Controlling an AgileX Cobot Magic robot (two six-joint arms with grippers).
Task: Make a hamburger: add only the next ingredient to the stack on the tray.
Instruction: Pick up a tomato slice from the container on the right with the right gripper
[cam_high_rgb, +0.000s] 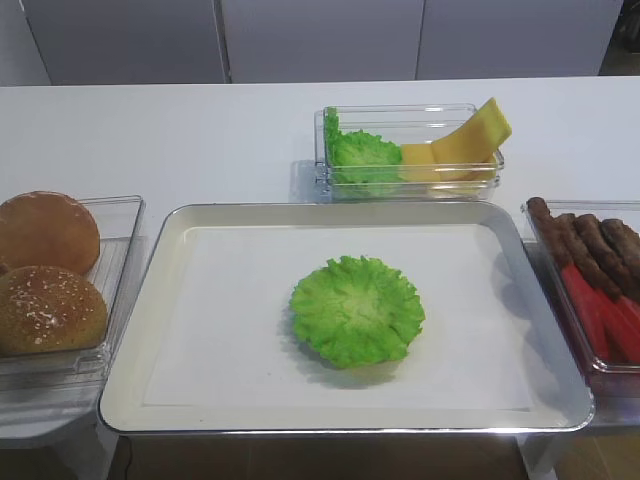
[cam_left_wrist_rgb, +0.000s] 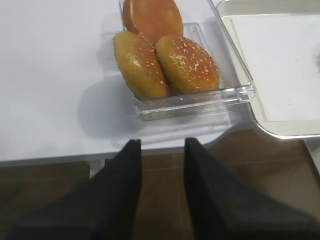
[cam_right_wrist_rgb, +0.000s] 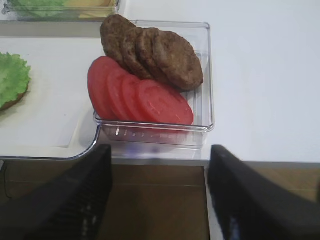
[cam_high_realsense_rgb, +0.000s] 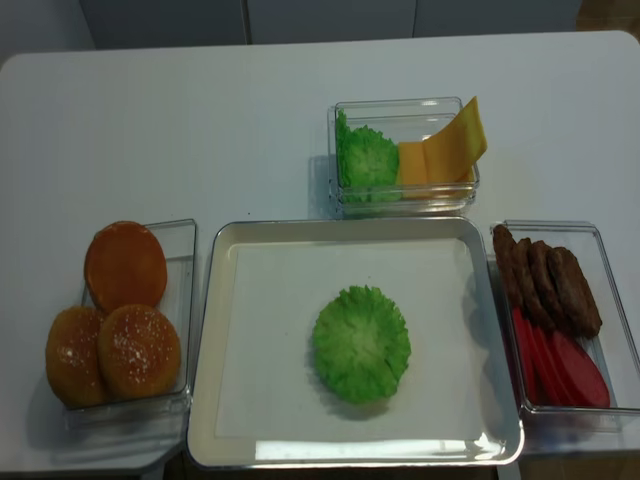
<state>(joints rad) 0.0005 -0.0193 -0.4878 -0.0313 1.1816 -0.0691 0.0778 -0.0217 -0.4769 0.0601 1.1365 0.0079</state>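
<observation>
The lettuce leaf (cam_high_realsense_rgb: 361, 343) lies in the middle of the tray (cam_high_realsense_rgb: 215, 300), and the tray sits in the middle of the table (cam_high_realsense_rgb: 200, 120). A box of buns (cam_high_realsense_rgb: 115, 320) is on the left, and a box (cam_high_realsense_rgb: 610, 300) on the right holds the patties (cam_high_realsense_rgb: 545, 280) behind the tomato slices (cam_high_realsense_rgb: 560, 365) (they overlap in a row). Behind the tray is a box with more lettuce (cam_high_realsense_rgb: 366, 158) on its left and cheese (cam_high_realsense_rgb: 440, 150) on its right.

At the left of the overhead view we see a clear plastic box (cam_high_realsense_rgb: 186, 300) holding three buns (cam_high_realsense_rgb: 112, 340), two of them seeded. At upper centre another clear box (cam_high_realsense_rgb: 404, 108) holds spare lettuce leaves (cam_high_realsense_rgb: 366, 160) and yellow cheese slices (cam_high_realsense_rgb: 440, 152), one slice leaning up over the rim. At the right, dark brown patties (cam_high_realsense_rgb: 545, 280) overlap in a third clear box (cam_high_realsense_rgb: 610, 300). All rest on a white table (cam_high_realsense_rgb: 200, 130).
</observation>
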